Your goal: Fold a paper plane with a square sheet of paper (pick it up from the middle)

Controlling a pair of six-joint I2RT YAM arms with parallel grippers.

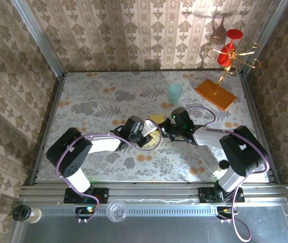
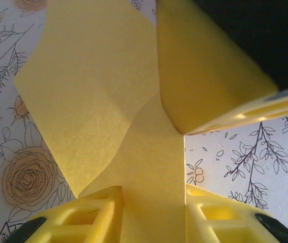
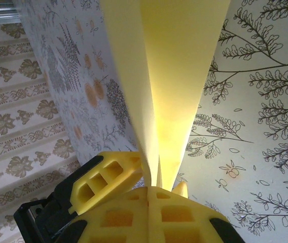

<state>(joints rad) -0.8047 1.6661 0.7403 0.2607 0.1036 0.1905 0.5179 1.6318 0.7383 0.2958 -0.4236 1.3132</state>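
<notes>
Where both arms meet over the desk [image 1: 103, 96] | right gripper [image 3: 151, 177] clamped tight on folded yellow paper [image 3: 179, 61] | left gripper [image 2: 154, 202] straddles same paper, hold unclear.

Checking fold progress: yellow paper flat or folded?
Folded: in the right wrist view the yellow paper rises in doubled layers, pinched in the shut right gripper.

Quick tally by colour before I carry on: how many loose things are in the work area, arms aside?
Yellow: 1, the folded paper
Pale teal: 1, the cup
Orange: 1, the slab with the gold stand
Total: 3
</notes>
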